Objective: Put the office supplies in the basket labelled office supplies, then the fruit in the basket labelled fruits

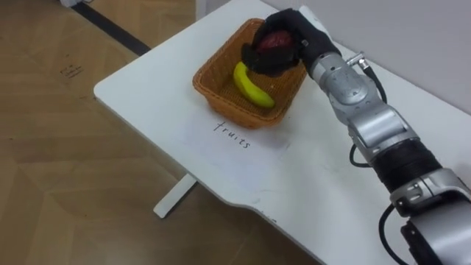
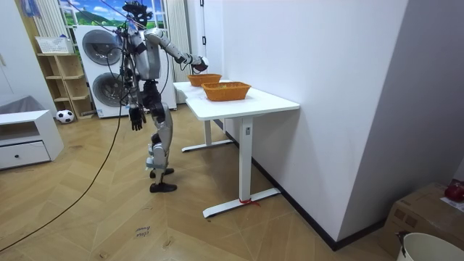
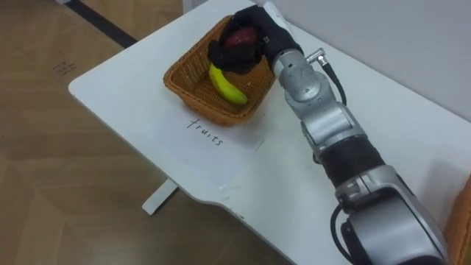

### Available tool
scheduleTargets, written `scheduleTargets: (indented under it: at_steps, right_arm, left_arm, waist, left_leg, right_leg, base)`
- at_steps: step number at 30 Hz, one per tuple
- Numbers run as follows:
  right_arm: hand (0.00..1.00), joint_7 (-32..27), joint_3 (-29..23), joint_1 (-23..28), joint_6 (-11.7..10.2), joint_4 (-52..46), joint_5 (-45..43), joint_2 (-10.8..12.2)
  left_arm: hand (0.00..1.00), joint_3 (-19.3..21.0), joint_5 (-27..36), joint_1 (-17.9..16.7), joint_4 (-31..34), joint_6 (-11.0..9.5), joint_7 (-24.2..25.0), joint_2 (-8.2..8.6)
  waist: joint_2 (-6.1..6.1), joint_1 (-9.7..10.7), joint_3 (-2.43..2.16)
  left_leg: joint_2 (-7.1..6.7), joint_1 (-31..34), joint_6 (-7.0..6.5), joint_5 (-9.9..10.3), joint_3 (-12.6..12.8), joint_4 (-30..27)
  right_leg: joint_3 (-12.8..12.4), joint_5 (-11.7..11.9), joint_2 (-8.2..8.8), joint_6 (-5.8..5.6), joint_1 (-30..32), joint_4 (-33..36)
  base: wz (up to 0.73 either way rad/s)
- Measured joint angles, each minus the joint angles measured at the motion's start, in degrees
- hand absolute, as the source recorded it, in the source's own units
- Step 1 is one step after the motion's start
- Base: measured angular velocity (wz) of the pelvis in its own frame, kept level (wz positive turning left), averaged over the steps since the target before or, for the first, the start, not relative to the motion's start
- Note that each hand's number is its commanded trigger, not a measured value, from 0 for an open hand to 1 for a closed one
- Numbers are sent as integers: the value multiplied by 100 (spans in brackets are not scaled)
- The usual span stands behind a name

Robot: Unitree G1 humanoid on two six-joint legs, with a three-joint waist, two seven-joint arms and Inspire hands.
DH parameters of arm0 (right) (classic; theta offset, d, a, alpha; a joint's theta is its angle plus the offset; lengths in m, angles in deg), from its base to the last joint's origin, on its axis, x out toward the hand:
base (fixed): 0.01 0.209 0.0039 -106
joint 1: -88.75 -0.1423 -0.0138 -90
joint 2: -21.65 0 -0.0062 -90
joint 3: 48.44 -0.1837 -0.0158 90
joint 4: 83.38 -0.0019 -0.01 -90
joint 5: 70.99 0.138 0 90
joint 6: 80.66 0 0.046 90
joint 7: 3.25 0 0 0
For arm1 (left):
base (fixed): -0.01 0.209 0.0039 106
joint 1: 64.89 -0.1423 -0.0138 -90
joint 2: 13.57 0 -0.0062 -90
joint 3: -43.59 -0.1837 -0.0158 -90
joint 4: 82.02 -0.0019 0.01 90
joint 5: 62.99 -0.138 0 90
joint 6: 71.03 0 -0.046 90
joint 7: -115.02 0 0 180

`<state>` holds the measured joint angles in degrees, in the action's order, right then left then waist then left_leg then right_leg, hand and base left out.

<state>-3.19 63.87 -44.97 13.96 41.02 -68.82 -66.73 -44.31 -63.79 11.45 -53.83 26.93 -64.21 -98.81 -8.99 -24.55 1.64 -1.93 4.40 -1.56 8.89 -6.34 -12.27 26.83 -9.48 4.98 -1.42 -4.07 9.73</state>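
The right hand [image 1: 288,35] is extended over the far side of the fruit basket [image 1: 211,82]. Its dark fingers [image 1: 259,59] are curled round a dark red fruit [image 1: 276,40], which is enclosed from above and from the sides. Only the fruit's upper face is visible between the fingers and the thumb. The held fruit is located within the outline of the basket's rim, toward the far corner. It is held clear of the basket floor.

A yellow banana [image 1: 252,87] is lying on the basket floor, just beside the hand on the near side. One end of the banana is positioned directly below the curled fingers. The banana is apart from the red fruit.

The basket is placed near the corner of the white desk [image 1: 309,173]. A handwritten label [image 1: 232,136] is marked on the desk surface just in front of the basket.

In the room view, the robot is seen standing upright at the far end of the desk, in front of the washing machines [image 2: 98,69]. The right arm is raised toward the farther basket. A second basket [image 2: 226,90] is placed nearer the camera on the same desk. The left hand [image 2: 135,117] is hanging at the robot's side, well apart from the desk.
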Motion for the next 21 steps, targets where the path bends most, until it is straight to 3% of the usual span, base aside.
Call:
scheduleTargets:
  at_steps: [17,19,20,21]
  right_arm:
    - [100,-28,150,1,47,203,4,-7]
    - [62,-28,150,1,47,258,4,-7]
    - [28,-28,150,1,46,280,3,-7]
    - [6,-28,150,1,47,321,2,-7]
  left_arm:
    - [0,-6,-148,-32,57,-2,-29,-102]
    - [0,-6,-197,-32,67,-3,-28,-102]
    - [0,-7,-217,-32,71,-2,-28,-102]
    - [0,-7,-224,-33,81,-2,-28,-102]
  waist:
    - [-74,-92,-10]
    - [-83,-94,-10]
    - [-87,-94,-10]
    - [-98,-95,-8]
  left_leg:
    - [-9,15,0,-1,-12,-43]
    - [-9,15,0,-1,-12,-39]
    - [-9,15,0,-1,-11,-39]
    - [-9,16,0,-1,-11,-40]
  right_leg:
    - [4,0,0,0,21,1]
    - [3,0,0,0,21,1]
    - [2,0,0,0,21,1]
    - [2,0,-1,0,21,1]
  base:
    - [0]
    - [0]
    - [0]
    - [0]
